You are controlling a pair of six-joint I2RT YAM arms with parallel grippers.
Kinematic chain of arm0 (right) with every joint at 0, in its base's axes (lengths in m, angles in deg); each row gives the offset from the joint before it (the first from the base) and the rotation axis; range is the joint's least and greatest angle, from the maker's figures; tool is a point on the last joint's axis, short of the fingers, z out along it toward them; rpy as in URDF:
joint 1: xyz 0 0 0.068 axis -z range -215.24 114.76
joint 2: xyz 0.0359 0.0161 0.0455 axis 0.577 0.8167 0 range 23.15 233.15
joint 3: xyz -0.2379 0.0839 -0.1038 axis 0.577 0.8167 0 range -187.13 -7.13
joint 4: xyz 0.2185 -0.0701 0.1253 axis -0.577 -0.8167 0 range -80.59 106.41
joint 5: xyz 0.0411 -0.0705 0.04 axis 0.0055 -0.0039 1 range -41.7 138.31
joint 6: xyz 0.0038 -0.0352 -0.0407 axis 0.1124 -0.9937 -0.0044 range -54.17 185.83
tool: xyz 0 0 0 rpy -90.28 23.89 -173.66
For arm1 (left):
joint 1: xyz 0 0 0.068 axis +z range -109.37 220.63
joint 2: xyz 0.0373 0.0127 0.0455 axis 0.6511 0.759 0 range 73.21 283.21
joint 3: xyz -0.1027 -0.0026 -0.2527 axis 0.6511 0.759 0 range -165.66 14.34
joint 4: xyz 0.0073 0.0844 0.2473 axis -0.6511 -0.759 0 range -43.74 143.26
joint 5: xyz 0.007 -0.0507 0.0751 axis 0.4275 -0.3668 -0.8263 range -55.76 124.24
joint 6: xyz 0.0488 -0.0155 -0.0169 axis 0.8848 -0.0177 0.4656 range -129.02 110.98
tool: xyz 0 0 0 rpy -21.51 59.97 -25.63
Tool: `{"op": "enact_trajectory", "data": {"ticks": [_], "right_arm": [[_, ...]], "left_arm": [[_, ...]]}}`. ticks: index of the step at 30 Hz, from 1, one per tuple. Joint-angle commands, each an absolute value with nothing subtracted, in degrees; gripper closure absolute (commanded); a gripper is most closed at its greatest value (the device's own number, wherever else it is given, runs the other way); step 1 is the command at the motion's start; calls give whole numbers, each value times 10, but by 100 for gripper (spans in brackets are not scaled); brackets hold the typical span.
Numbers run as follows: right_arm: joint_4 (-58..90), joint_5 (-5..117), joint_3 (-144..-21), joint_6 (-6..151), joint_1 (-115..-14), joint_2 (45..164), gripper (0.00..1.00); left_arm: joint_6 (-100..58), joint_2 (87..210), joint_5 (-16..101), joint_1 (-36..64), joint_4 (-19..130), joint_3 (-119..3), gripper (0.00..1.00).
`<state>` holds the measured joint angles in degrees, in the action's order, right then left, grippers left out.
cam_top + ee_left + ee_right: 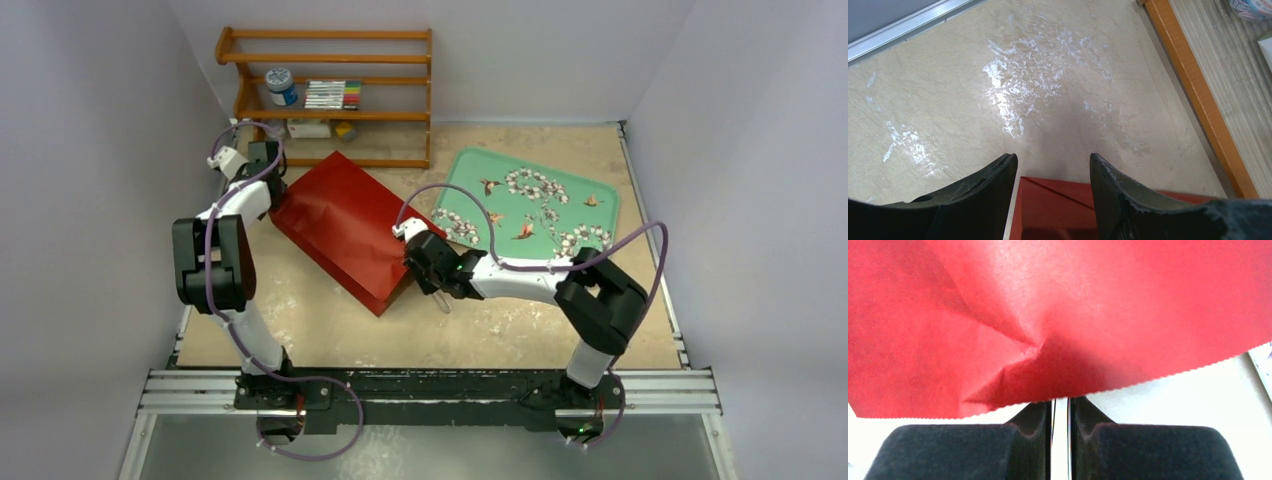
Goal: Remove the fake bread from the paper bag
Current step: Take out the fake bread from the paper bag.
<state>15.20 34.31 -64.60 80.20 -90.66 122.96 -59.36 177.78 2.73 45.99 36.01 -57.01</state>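
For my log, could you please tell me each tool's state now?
Left tool: open, holding nothing.
Right tool: closed on metal tongs at the large red paper bag's rim.

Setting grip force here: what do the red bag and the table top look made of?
Paper bag: thin matte red paper, going by sharp creases and its zigzag-cut rim. Table top: beige, marbled, with glossy glare patches; probably laminate or vinyl, cannot tell which.
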Motion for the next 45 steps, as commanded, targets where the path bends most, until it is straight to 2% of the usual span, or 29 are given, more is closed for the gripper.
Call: {"op": "enact_trajectory", "data": {"ticks": [1, 10, 28, 34, 45], "right_arm": [[122, 330, -642, 818, -904, 1182, 97], [51, 344, -632, 843, -930, 1140, 97], [-46, 334, -562, 999, -1033, 1035, 98], [-93, 302, -619, 977, -1020, 1076, 99], [-67, 309, -810, 805, -899, 1188, 99]], "left_arm": [[-596, 1787, 28, 452, 373, -573, 45], [-602, 1811, 25, 444, 359, -602, 45], [-618, 1836, 24, 428, 348, -631, 45], [-631, 1816, 17, 423, 348, -626, 45], [-636, 1695, -2, 408, 385, -618, 44]]}}
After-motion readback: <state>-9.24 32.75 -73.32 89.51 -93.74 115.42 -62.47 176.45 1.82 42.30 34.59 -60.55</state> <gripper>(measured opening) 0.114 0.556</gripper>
